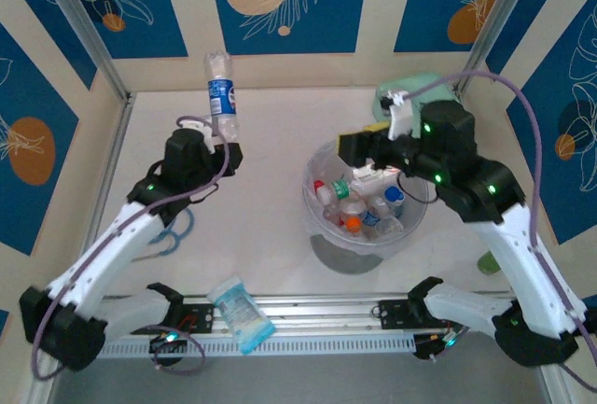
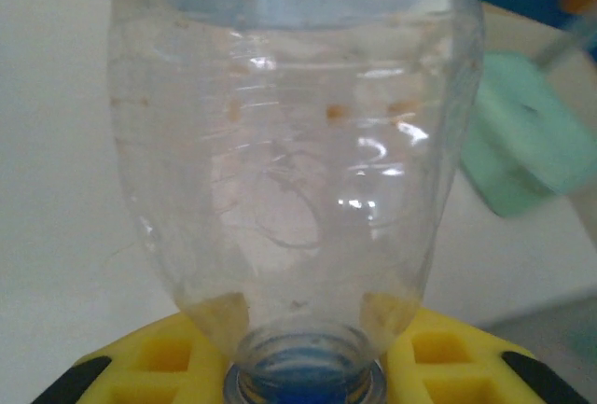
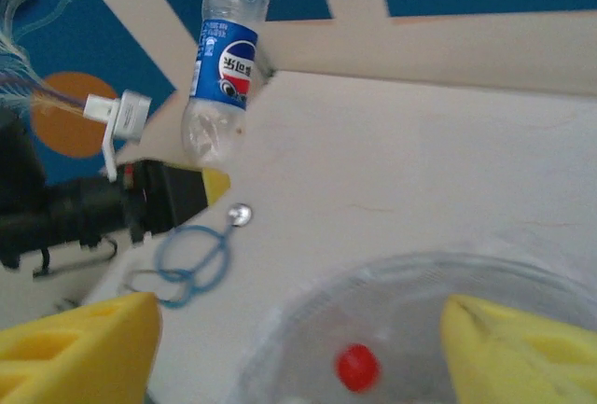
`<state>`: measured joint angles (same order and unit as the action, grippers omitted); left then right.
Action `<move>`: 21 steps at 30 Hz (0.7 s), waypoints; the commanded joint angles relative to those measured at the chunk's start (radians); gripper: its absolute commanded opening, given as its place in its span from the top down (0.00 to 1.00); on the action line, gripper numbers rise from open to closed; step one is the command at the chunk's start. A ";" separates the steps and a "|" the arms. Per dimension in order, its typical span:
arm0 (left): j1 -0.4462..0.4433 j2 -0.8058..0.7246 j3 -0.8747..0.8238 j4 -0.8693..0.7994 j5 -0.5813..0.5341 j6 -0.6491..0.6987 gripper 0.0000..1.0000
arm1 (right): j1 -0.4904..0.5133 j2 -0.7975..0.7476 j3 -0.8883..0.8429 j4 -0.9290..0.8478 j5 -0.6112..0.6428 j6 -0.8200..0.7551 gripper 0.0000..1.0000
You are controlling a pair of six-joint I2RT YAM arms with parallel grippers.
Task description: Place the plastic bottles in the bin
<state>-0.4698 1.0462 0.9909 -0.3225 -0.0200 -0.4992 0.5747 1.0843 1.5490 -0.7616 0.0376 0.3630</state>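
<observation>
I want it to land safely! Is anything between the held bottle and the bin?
Nothing lies on the table between the bottle and the bin, but the right gripper hangs over the bin's mouth.

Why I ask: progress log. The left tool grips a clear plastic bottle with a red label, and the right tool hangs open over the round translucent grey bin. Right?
The label is blue, not red; the right wrist view shows it. The left tool grips that clear plastic bottle, and the right tool hangs open over the round translucent grey bin.
</observation>
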 commanded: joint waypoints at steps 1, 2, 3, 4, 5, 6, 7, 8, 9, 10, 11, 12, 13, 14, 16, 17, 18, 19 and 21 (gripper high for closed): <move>-0.034 -0.093 0.008 -0.089 0.181 0.155 1.00 | -0.004 0.101 0.084 0.038 -0.145 0.021 0.06; -0.050 -0.118 0.010 -0.095 0.220 0.169 1.00 | -0.004 0.133 0.113 0.040 -0.161 0.027 0.03; -0.066 -0.136 0.013 -0.101 0.253 0.178 1.00 | -0.004 0.164 0.134 0.050 -0.180 0.033 0.02; -0.078 -0.151 0.013 -0.101 0.279 0.186 1.00 | -0.004 0.185 0.150 0.064 -0.196 0.041 0.01; -0.090 -0.163 0.012 -0.100 0.313 0.197 1.00 | -0.004 0.206 0.161 0.085 -0.215 0.051 0.01; -0.101 -0.170 0.011 -0.098 0.344 0.205 1.00 | -0.005 0.224 0.170 0.110 -0.236 0.061 0.01; -0.109 -0.173 0.011 -0.098 0.361 0.210 1.00 | -0.005 0.241 0.179 0.124 -0.248 0.068 0.01; -0.118 -0.172 0.011 -0.098 0.381 0.219 1.00 | -0.006 0.260 0.195 0.137 -0.265 0.076 0.01; -0.127 -0.168 0.011 -0.098 0.407 0.229 1.00 | -0.005 0.278 0.209 0.150 -0.288 0.083 0.01; -0.133 -0.164 0.012 -0.097 0.421 0.232 1.00 | -0.006 0.293 0.221 0.159 -0.302 0.088 0.01; -0.141 -0.158 0.011 -0.091 0.439 0.238 1.00 | -0.006 0.310 0.235 0.165 -0.311 0.093 0.01; -0.148 -0.155 0.008 -0.080 0.461 0.244 1.00 | -0.006 0.327 0.249 0.163 -0.314 0.098 0.00; -0.155 -0.151 0.008 -0.072 0.467 0.246 1.00 | -0.008 0.342 0.259 0.158 -0.311 0.100 0.00; -0.162 -0.148 0.009 -0.069 0.473 0.252 1.00 | -0.013 0.355 0.269 0.156 -0.308 0.104 0.00; -0.176 -0.144 0.014 -0.070 0.483 0.268 1.00 | -0.032 0.372 0.274 0.171 -0.326 0.119 0.01; -0.184 -0.141 0.018 -0.074 0.487 0.279 1.00 | -0.043 0.379 0.273 0.186 -0.341 0.130 0.02; -0.190 -0.136 0.022 -0.078 0.495 0.291 1.00 | -0.055 0.386 0.273 0.196 -0.352 0.145 0.04; -0.196 -0.130 0.026 -0.082 0.500 0.300 1.00 | -0.065 0.392 0.275 0.201 -0.361 0.157 0.06; -0.208 -0.122 0.029 -0.086 0.505 0.316 1.00 | -0.087 0.397 0.275 0.207 -0.378 0.180 0.12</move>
<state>-0.6582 0.9157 0.9913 -0.4061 0.4313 -0.2375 0.5114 1.4715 1.7954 -0.5854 -0.2844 0.4976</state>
